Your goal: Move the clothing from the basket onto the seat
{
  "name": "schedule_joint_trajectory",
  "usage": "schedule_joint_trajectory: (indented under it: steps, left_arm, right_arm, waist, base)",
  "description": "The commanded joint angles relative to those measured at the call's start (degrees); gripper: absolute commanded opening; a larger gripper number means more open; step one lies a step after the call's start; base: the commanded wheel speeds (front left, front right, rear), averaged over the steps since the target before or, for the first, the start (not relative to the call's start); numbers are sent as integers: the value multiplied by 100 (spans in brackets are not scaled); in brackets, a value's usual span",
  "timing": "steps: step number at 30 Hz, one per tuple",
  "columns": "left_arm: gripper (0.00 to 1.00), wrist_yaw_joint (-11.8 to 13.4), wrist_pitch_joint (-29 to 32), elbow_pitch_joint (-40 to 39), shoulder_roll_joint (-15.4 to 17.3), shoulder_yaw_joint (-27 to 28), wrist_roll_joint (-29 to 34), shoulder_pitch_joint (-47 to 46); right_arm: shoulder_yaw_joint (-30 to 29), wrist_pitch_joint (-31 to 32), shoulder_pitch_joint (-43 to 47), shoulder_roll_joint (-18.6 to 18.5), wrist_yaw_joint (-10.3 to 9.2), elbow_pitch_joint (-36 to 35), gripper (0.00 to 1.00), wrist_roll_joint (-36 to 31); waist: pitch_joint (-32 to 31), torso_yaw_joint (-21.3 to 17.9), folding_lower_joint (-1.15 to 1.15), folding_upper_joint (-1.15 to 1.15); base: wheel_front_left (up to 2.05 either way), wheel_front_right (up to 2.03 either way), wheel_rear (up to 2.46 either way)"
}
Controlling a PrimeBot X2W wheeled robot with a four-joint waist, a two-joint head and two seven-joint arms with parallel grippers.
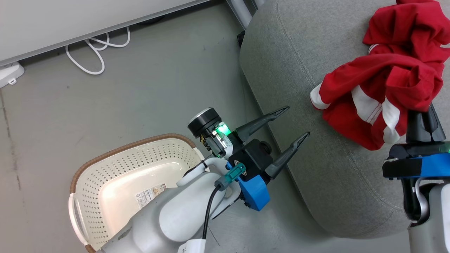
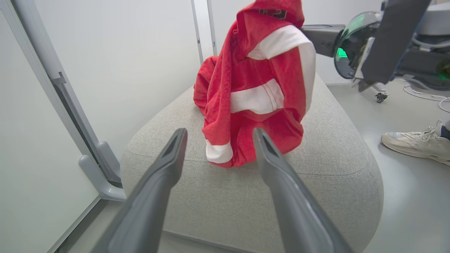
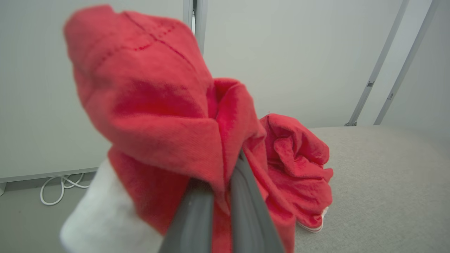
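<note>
**Two garments at the seat (image 1: 291,70), one not yet released**

The right tool (image 1: 423,116) is clamped on the trimmed garment (image 1: 372,91), its hem touching the seat, probably to lower it beside the plain garment (image 1: 415,24) lying there. The left tool (image 1: 298,121), spread wide and carrying nothing, hangs between basket (image 1: 140,142) and seat, out of the way.

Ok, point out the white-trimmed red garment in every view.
Head view: the garment is at the right, hanging over the seat.
Left wrist view: the garment is at upper centre, dangling over the seat.
Right wrist view: the garment is close up, at left and centre, with the seat at lower right.
Shared landmark: the grey seat.
</note>
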Motion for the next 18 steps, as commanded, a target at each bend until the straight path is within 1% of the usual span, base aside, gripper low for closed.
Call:
schedule_joint_trajectory:
  steps: [1, 7, 11, 13, 18]
  left_arm:
    - [100, -4, -15, -21, 43, 30, -5, -46]
    - [100, -4, -15, -59, 97, 93, 85, -72]
    - [100, -4, -15, -91, 153, 113, 145, -142]
    - [100, -4, -15, -112, 190, 111, 181, -212]
    - [100, -4, -15, -156, 322, 37, 276, -432]
  right_arm:
    - [18, -22, -75, -32, 1, -62, 0, -36]
    - [119, -22, -509, -213, 1, -275, 0, -29]
    - [39, -22, -1038, -460, 1, -490, 0, -5]
    - [-77, -22, -1379, -623, 1, -584, 0, 5]
    - [-638, -22, -2195, -1071, 1, -733, 0, 34]
  waist:
    - [6, -11, 0, 0]
    - [137, -64, 0, 0]
    - [359, -92, 0, 0]
    - [523, -94, 0, 0]
    - [984, -64, 0, 0]
  base:
    - [0, 0, 0]
    - [0, 0, 0]
    - [0, 0, 0]
    - [0, 0, 0]
    - [0, 0, 0]
